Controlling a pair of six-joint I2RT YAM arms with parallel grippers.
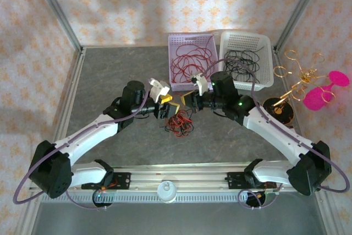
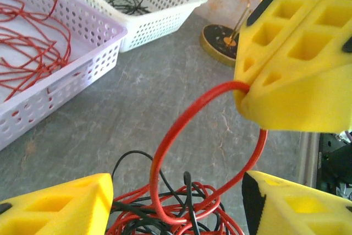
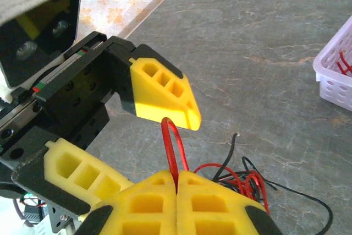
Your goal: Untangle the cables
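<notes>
On the left, our left end effector [image 2: 177, 191] is spread, one yellow finger on each side of the heap and nothing pinched between them. Just below and between the two end effectors, the cables [image 1: 179, 122] lie as a small red and black knot on the desk [image 1: 121, 81], near the middle and on the near side of the baskets. One red strand [image 2: 212, 93] rises out of the knot as a tall loop. At its top our right end effector [image 3: 176, 180] has its fingers pressed together on that strand.

We judge the step in hand to be drawing this red strand free. To do it well, we would bring the left fingers down onto the heap itself, low and close to where the loop enters it. That way the knot stays on the desk while the right arm lifts. We would pull slowly, along the line of the loop, and watch whether black wire rides up with it. If it does, we would ease off and re-grip, because pulling harder may tighten the knot.

Farther right and farther back stand the purple basket [image 1: 190, 36] with red wires and the white basket [image 1: 246, 35] with black ones. This strand probably belongs in the purple one.
</notes>
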